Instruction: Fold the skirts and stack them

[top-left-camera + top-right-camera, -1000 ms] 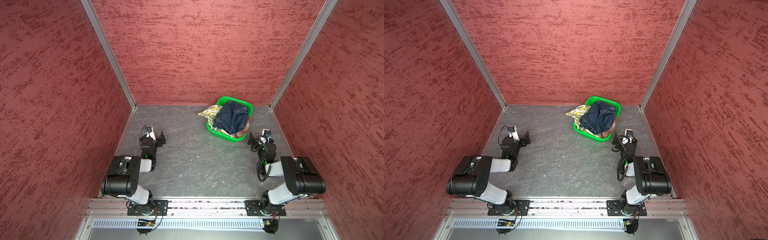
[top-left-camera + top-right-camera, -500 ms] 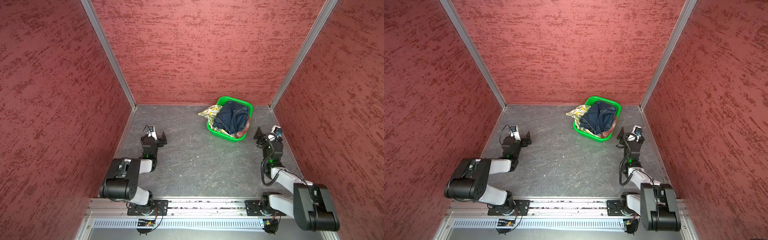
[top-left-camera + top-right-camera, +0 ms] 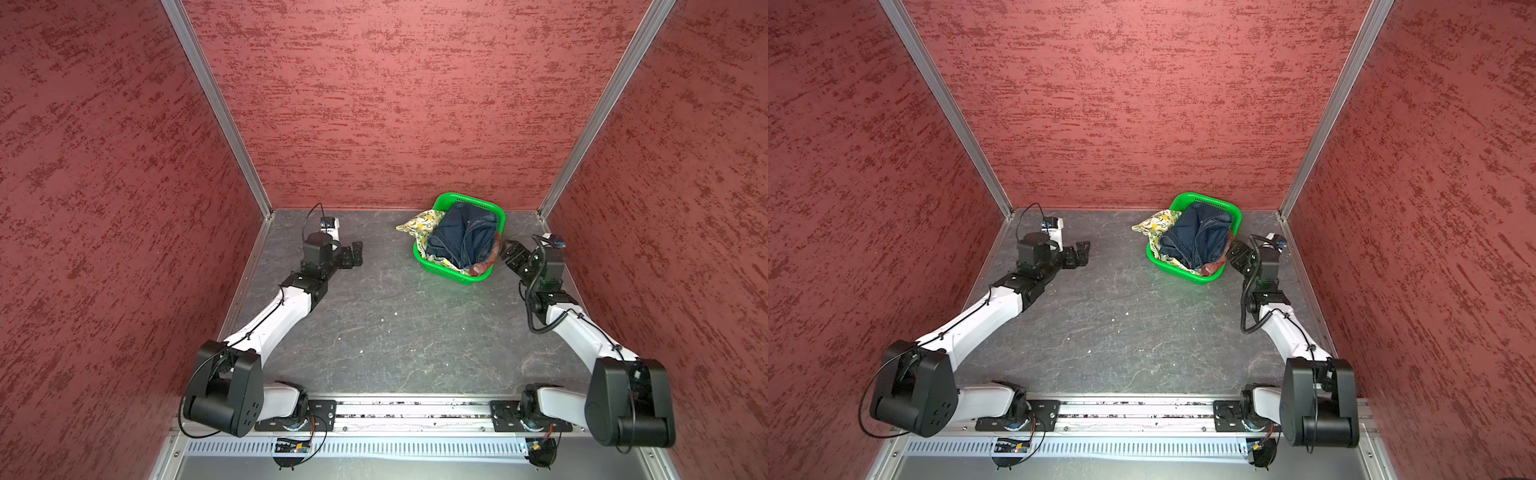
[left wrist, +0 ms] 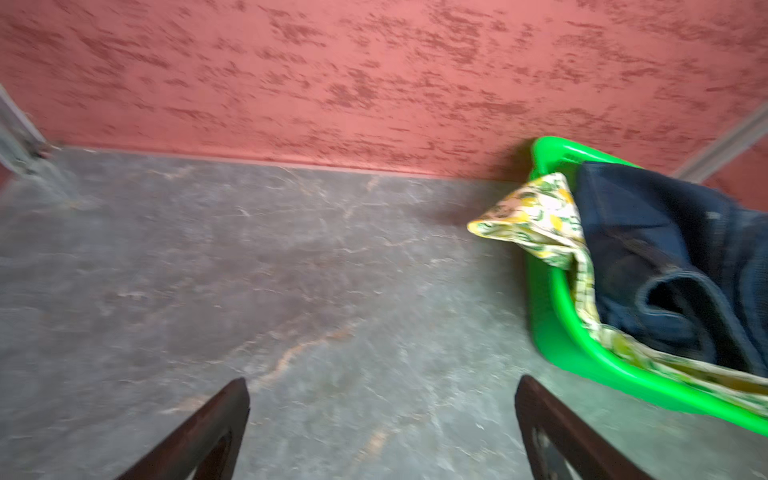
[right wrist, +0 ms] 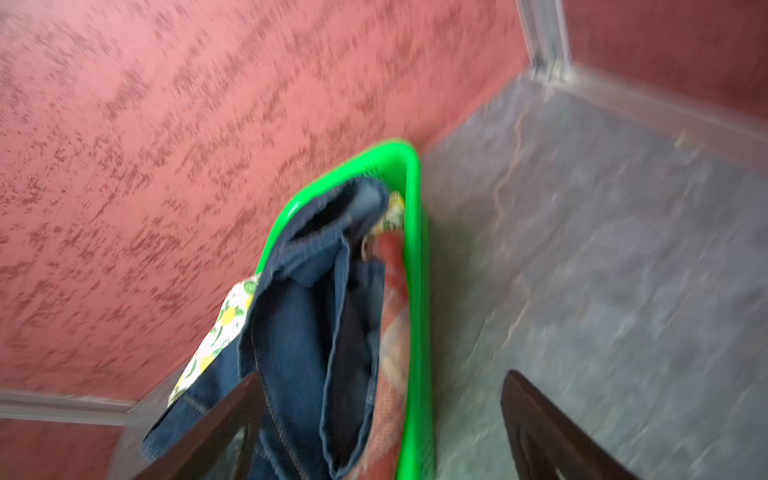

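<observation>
Three skirts lie bunched in a green basket (image 3: 444, 272) (image 3: 1177, 272) at the back right. The navy denim skirt (image 3: 465, 239) (image 3: 1198, 239) (image 5: 299, 324) is on top. A lemon-print skirt (image 3: 422, 222) (image 4: 536, 220) hangs over the basket's left rim. A rust-red plaid skirt (image 3: 484, 266) (image 5: 392, 332) shows at the near right corner. My right gripper (image 3: 509, 253) (image 5: 382, 380) is open at that corner, both fingers just outside the rim. My left gripper (image 3: 355, 255) (image 4: 382, 386) is open over bare table, left of the basket.
Red textured walls close in the grey table (image 3: 395, 324) on three sides, with aluminium corner posts (image 3: 542, 214) at the back. The basket stands close to the back wall. A metal rail (image 3: 395, 409) with both arm bases runs along the front edge.
Both arms have stretched out from their folded poses toward the back. The right gripper has come up to the basket's near right corner, and the left has moved toward the middle.
</observation>
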### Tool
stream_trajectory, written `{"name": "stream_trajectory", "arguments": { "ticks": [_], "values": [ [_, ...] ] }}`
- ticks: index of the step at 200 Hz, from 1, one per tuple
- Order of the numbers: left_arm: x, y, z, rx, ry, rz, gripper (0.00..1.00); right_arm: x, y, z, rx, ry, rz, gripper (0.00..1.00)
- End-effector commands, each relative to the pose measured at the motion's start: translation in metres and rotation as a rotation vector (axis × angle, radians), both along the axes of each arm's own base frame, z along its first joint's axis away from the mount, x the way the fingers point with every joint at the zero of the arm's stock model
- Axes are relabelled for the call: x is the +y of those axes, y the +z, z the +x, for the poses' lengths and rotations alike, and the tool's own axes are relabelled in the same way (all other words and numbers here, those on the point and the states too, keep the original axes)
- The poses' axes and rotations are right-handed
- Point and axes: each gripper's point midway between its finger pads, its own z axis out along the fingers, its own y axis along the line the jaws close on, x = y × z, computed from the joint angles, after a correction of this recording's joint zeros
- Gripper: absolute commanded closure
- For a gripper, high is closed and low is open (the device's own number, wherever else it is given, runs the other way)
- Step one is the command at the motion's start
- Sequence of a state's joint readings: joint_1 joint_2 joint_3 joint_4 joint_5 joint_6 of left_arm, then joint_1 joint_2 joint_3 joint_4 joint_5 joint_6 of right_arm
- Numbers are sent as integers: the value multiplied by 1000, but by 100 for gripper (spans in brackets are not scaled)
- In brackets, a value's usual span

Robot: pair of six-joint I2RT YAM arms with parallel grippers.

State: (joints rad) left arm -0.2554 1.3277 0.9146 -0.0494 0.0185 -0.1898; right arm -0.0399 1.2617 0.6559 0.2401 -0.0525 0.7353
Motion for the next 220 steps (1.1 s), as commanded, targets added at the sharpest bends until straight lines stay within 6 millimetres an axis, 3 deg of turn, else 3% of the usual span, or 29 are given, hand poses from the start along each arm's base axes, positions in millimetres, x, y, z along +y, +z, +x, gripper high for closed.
{"name": "stream_trajectory", "arguments": {
  "ticks": [1,40,84,117,143,154,170,190,220],
  "values": [
    [-9,-7,-26,180,-39,-83,0,21,-22,-7,27,8,280,10],
    [-18,6,-46,229,-84,-116,0,37,-31,-1,-23,7,363,12],
    [-19,18,-54,216,-101,-120,0,101,-27,11,-74,67,438,13],
    [-4,18,-51,221,-48,-123,0,176,-16,18,-162,89,473,14],
    [12,17,-49,226,7,-143,0,261,-5,33,-214,219,479,13],
    [21,16,-48,222,44,-146,0,297,-10,40,-194,287,503,14],
    [30,14,-49,226,82,-159,0,328,-17,39,-165,367,483,16],
    [34,8,-51,254,108,-186,0,332,-29,29,-107,408,384,15],
    [24,-10,-53,341,114,-266,2,300,-50,-2,40,430,139,14]
  ]
}}
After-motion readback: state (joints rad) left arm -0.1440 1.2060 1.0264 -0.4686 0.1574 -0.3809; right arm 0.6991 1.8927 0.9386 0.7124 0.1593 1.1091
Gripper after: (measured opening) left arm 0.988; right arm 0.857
